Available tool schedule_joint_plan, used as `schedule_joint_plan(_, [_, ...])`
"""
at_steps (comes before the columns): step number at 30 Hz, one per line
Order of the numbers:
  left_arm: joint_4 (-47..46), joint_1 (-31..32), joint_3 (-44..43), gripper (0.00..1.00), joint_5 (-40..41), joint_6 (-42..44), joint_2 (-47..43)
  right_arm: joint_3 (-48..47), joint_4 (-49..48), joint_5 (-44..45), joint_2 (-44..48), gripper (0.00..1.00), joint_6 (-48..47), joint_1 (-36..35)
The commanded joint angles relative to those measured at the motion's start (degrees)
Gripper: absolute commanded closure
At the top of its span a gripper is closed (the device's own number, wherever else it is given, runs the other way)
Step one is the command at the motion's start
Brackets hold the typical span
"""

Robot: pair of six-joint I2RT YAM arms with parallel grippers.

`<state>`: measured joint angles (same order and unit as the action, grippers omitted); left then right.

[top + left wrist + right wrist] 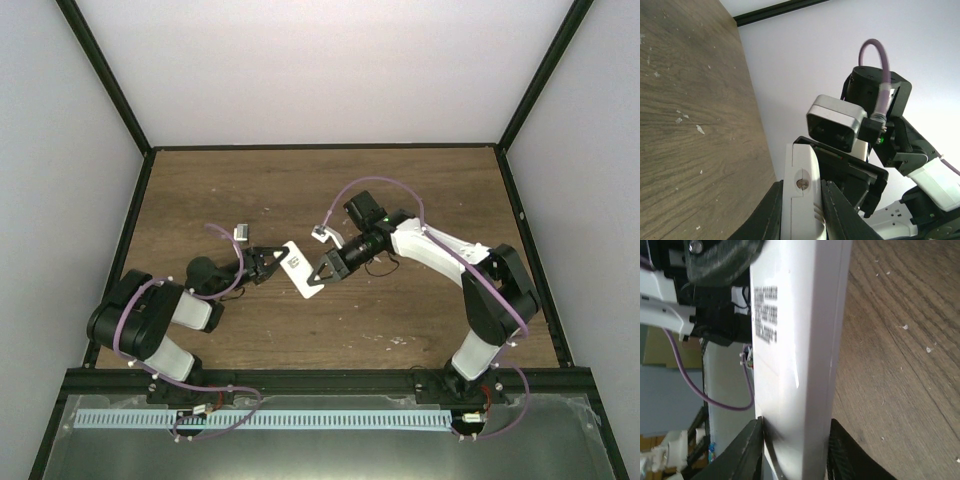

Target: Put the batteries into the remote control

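While the remote control (pixel 302 270) is held up between both arms over the middle of the counter (pixel 400 190), no batteries are seen in any view. The left gripper (pixel 270 262) is clamped shut on the remote's left side; in the left wrist view one narrow edge is pinched between the fingers (pixel 765 217). The right gripper (pixel 325 267) is set on the opposite side. In the right wrist view its fingers (pixel 752 452) are open around the remote's edge, so no grip is judged to be made there yet.

Long axis: in the top view the remote is laid diagonally, far-left end to near-right end, and is crossed by the line between the two grippers. Neither arm is nearer, as both are at it. A printed label (pixel 765 315) is shown on the face turned to the right wrist camera, so that face is taken as the back.

Containers: only the battery recess counts, and it cannot be told whether it is open or loaded. The batteries must be located before loading.
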<state>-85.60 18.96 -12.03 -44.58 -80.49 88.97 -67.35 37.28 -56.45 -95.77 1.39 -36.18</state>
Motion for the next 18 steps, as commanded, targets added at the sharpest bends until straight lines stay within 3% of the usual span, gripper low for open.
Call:
schedule_joint_plan(1, [-1.32, 0.66, -1.27, 1.0, 0.96, -0.54, -0.92, -2.96, -1.53, 2.88, 0.69, 0.66, -0.34, -0.73])
schedule_joint_plan(3, [-1.2, 0.69, -1.16, 1.0, 1.03, -0.44, -1.06, -2.6, -1.95, 4.99, 1.93, 0.55, 0.02, -0.65])
schedule_joint_plan(7, [-0.75, 0.68, -1.06, 1.0, 1.42, -0.55, -1.17, -1.3, -3.51, 8.08, 5.44, 0.44, 1.13, -0.18])
schedule_joint_plan(18, [0.97, 0.64, -3.52, 1.0, -1.28, 0.09, -1.86, 0.74, -1.81, 3.43, 6.41, 0.36, 0.97, -0.05])
